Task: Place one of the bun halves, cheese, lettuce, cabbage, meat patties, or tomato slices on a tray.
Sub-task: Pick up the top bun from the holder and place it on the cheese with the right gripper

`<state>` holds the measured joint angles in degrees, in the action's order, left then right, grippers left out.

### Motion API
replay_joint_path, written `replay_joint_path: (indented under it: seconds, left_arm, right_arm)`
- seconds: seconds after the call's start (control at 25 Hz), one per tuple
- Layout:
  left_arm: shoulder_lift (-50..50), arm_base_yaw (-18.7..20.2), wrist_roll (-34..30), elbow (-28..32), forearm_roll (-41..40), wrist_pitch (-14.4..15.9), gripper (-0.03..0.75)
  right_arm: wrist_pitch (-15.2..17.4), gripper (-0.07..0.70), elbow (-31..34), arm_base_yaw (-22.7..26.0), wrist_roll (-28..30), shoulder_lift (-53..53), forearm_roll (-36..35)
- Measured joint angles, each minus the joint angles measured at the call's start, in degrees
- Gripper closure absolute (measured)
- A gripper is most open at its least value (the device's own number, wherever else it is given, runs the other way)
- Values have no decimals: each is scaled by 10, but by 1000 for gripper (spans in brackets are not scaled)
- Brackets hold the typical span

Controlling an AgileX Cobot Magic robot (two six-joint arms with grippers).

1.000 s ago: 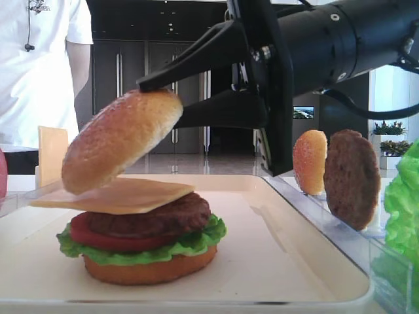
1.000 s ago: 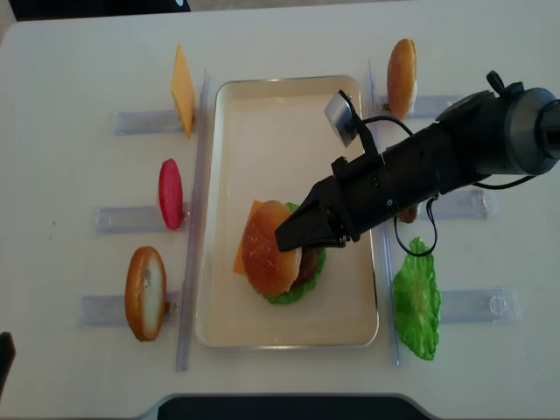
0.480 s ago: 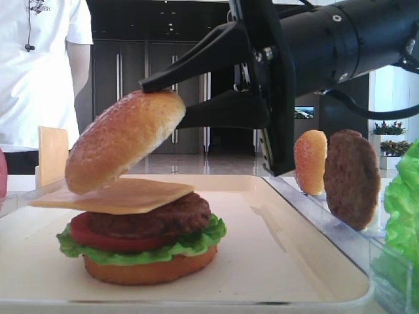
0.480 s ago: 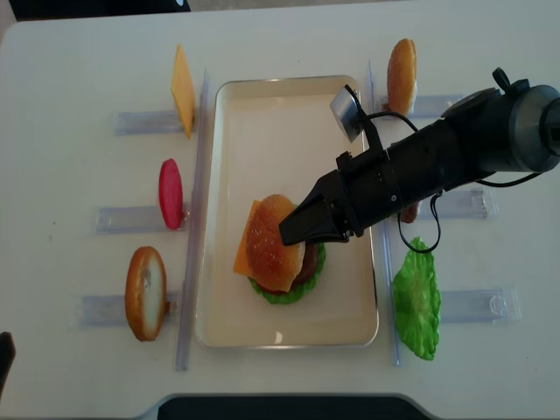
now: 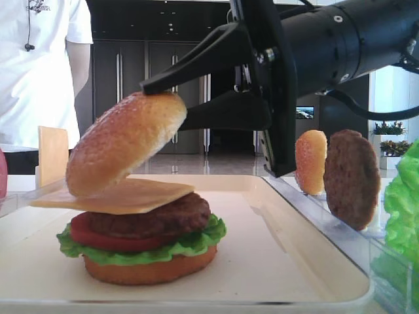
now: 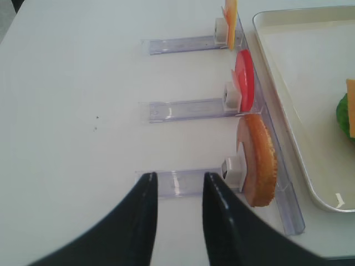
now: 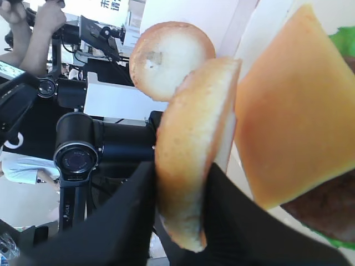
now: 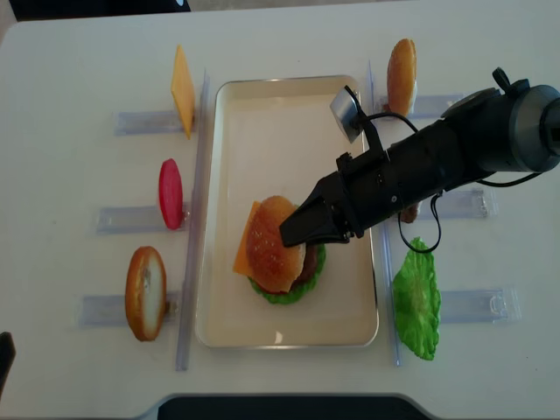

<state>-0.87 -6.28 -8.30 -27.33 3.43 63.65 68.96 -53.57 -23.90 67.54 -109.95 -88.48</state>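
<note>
My right gripper (image 8: 294, 234) is shut on the edge of the domed, seed-speckled bun top (image 5: 124, 140). It holds the bun tilted over a stack on the cream tray (image 8: 262, 114). The bun's low edge rests on the cheese slice (image 5: 127, 195); beneath lie a meat patty (image 5: 157, 219), a tomato slice (image 5: 98, 239), lettuce (image 5: 200, 242) and a flat bottom bun (image 5: 150, 269). In the right wrist view the black fingers clamp the bun (image 7: 191, 144) on both sides. My left gripper (image 6: 178, 180) hovers over the bare table left of the tray, open, nothing between its fingers.
Clear racks flank the tray. On the left stand a cheese slice (image 8: 182, 90), a tomato slice (image 8: 170, 193) and a bun half (image 8: 145, 292). On the right are a bun (image 8: 402, 65), a patty (image 5: 351, 178) and lettuce (image 8: 416, 302). A person in white (image 5: 39, 65) stands behind.
The right gripper has carried the bun top a little further over the stack, still tilted on the cheese. The left gripper has not moved.
</note>
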Motion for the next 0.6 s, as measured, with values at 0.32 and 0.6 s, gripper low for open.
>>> replay_joint_path:
  seconds: [0.32, 0.6]
  left_arm:
    - [0, 0, 0, 0, 0, 0, 496]
    - [0, 0, 0, 0, 0, 0, 496]
  right_arm:
    - [0, 413, 0, 0, 2, 0, 9]
    - [-1, 413, 0, 0, 4, 0, 9]
